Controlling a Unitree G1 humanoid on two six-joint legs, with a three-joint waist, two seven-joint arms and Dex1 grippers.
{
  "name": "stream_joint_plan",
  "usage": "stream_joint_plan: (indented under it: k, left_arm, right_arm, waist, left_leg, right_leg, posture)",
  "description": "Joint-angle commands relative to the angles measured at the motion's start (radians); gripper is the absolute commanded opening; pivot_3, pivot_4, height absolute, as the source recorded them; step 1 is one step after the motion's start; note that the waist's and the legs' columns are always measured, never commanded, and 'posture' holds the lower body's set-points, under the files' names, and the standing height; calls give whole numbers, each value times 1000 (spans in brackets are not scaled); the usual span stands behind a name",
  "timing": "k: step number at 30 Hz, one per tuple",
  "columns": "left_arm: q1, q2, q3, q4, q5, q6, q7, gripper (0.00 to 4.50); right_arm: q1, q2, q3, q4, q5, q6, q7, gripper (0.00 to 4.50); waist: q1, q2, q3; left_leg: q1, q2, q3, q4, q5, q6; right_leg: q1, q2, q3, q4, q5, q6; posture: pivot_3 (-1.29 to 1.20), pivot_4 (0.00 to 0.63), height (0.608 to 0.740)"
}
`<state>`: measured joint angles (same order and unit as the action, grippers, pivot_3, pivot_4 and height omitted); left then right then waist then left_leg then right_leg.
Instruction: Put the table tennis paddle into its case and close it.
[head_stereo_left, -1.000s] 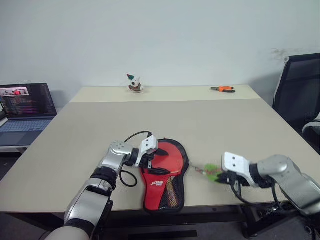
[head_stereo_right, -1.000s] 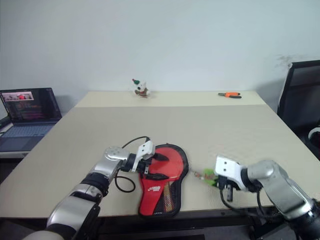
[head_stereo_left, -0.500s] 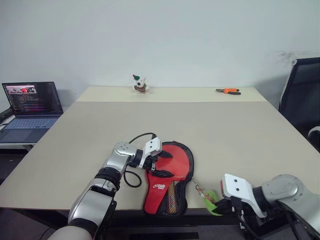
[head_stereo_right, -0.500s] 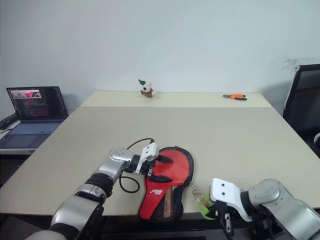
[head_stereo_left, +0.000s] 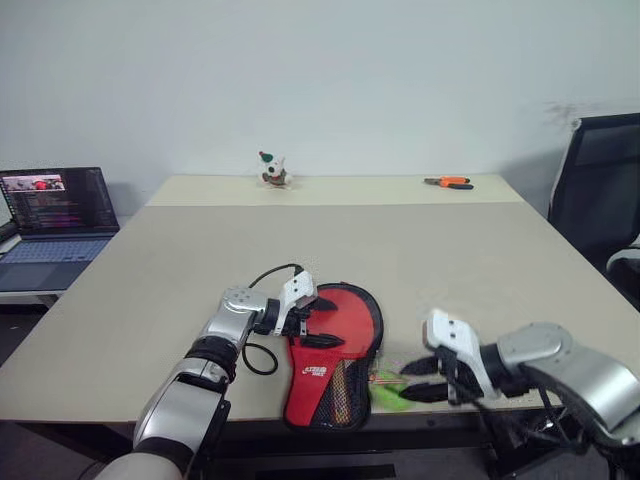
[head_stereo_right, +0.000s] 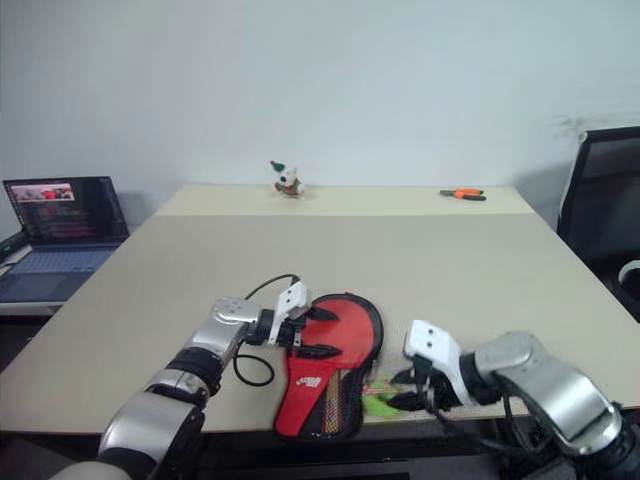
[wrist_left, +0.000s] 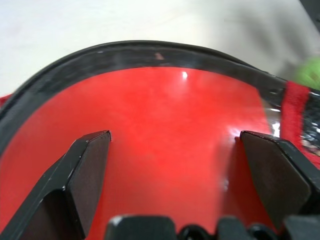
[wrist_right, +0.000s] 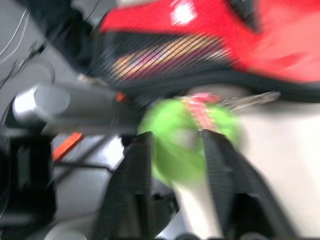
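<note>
The table tennis paddle (head_stereo_left: 338, 318) lies red face up inside its case (head_stereo_left: 377, 322), a black-rimmed pouch lying flat near the table's front edge, with its red and mesh front (head_stereo_left: 345, 385) toward me. My left gripper (head_stereo_left: 322, 323) stands open just over the red face, fingers (wrist_left: 90, 165) wide apart. The case's green fuzzy charm (head_stereo_left: 388, 397) lies on the table right of the case. My right gripper (head_stereo_left: 412, 380) is open just right of the charm, which shows blurred by its fingertips (wrist_right: 185, 145).
A laptop (head_stereo_left: 55, 215) stands on a side desk at the left. A small toy figure (head_stereo_left: 270, 168) and orange pliers (head_stereo_left: 447, 181) lie at the table's far edge. A black chair (head_stereo_left: 600, 190) stands at the right.
My right gripper, shut on the green charm and down by the table's front edge, rose, moved left toward the case and opened. The charm now lies beside the case. The left gripper stayed.
</note>
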<state>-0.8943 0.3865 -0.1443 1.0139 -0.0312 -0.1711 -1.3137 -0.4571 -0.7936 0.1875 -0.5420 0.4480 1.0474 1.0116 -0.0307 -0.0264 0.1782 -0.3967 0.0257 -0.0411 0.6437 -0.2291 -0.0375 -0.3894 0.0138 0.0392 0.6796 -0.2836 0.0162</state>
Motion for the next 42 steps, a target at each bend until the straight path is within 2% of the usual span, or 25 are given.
stream_joint_plan:
  k: [1,5,8,13,20,29,32,38,39,42]
  left_arm:
    - [38,42,53,-105,-47,67,18,4500]
    - [150,112,149,-387,-173,275,27,4500]
    - [258,178,202,-613,-255,450,41,4500]
    - [423,273,268,-853,-318,594,106,4500]
    - [529,317,311,-1001,-368,676,183,4500]
    - [558,331,305,-1054,-391,699,230,4500]
    - [558,330,299,-1059,-394,700,237,4500]
    - [532,317,283,-1070,-406,705,255,4500]
    - [530,317,283,-1069,-409,706,256,4500]
    - [522,321,276,-1062,-408,701,257,4500]
  right_arm:
    - [-82,25,-85,59,78,63,-14,2708]
    - [-215,146,-126,277,38,-5,-131,2708]
    - [-291,236,-100,471,-25,-103,-190,2708]
    - [-395,395,-99,740,-69,-213,-256,2708]
    - [-447,503,-60,1037,-179,-395,-279,2708]
    - [-455,539,-37,1213,-271,-428,-307,2708]
    - [-467,553,-47,1238,-278,-439,-316,2116]
    - [-514,584,-46,1287,-298,-494,-305,153]
    - [-519,589,-46,1294,-301,-500,-304,32]
    - [-545,609,-42,1328,-323,-540,-310,32]
  waist:
    - [-4,0,1]
    - [-15,-1,3]
    - [-20,-1,3]
    - [-20,0,4]
    - [-7,0,4]
    - [-4,1,4]
    - [-5,1,4]
    - [-5,1,4]
    - [-5,1,4]
    - [-12,1,4]
  left_leg:
    - [-1,0,0,0,0,0]
    - [-3,2,1,-1,0,0]
    - [-4,3,0,-2,0,0]
    - [-5,2,0,-5,0,0]
    - [-7,2,2,-5,0,0]
    - [-9,3,4,-5,0,0]
    - [-8,3,4,-5,0,0]
    - [-8,4,5,-4,0,0]
    - [-8,4,5,-4,0,0]
    - [-7,4,6,-4,0,0]
  right_leg:
    - [-1,0,0,0,0,0]
    - [-6,1,2,1,0,-1]
    - [-7,0,3,2,0,-1]
    - [-9,-1,4,2,3,-6]
    - [-12,-1,4,2,3,-7]
    - [-16,-1,4,2,4,-9]
    - [-15,-1,4,3,5,-9]
    - [-15,-1,4,3,5,-10]
    - [-15,-1,4,3,5,-10]
    - [-15,-1,5,3,5,-10]
  posture:
    - [0,150,740]
    - [0,150,740]
    - [0,150,740]
    - [0,150,740]
    - [0,150,740]
    - [0,150,740]
    - [0,150,740]
    - [0,150,740]
    - [0,150,740]
    - [0,150,740]
